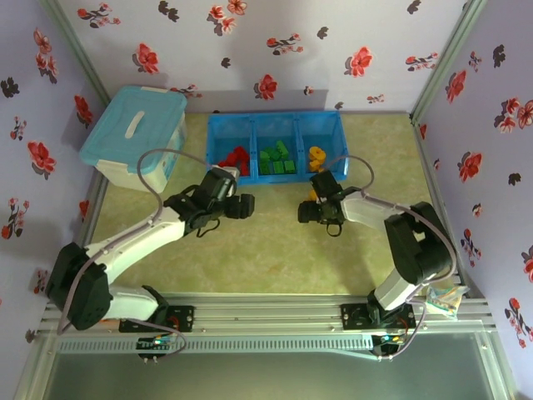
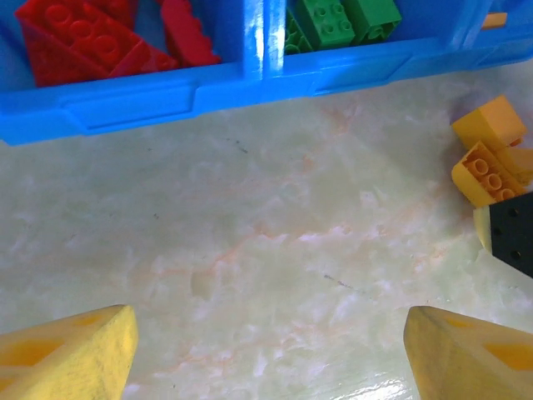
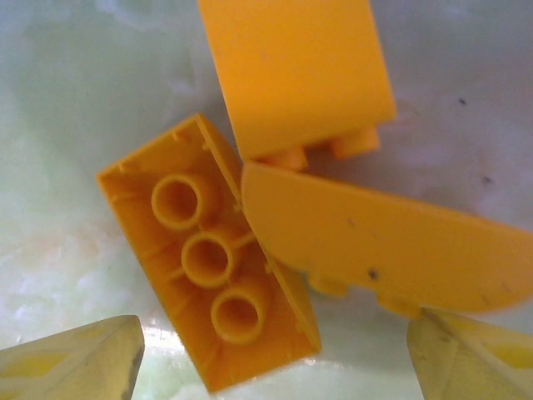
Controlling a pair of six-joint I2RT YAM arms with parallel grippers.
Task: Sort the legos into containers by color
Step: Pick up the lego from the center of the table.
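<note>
The left gripper (image 2: 268, 321) hangs over bare table (image 2: 266, 225), its yellow fingers (image 2: 75, 350) spread wide with nothing between them. Straight ahead of it runs the front wall of the blue tray (image 2: 150, 104). Behind that wall, red legos (image 2: 83, 37) lie in the compartment ahead and to its left. Green legos (image 2: 337, 21) lie in the next compartment, ahead and a little to its right. Off to its right, on the table short of the tray, sits a small cluster of loose orange legos (image 2: 487, 158).

The right gripper (image 3: 275, 325) is directly above that cluster, its fingers also spread and pinching nothing. An upturned orange brick (image 3: 208, 258), three hollow tubes showing, lies between the fingertips, nearer one than the other. Touching it are a smooth-faced orange block (image 3: 296, 71) further ahead and a curved orange piece (image 3: 375, 242) reaching toward the other fingertip. Whether that finger touches the curved piece I cannot tell.

From above, sorted orange legos (image 1: 316, 153) rest in the tray's third compartment, just beyond this gripper. A lidded pale blue tub (image 1: 137, 133) stands beyond the left gripper, off to its left.
</note>
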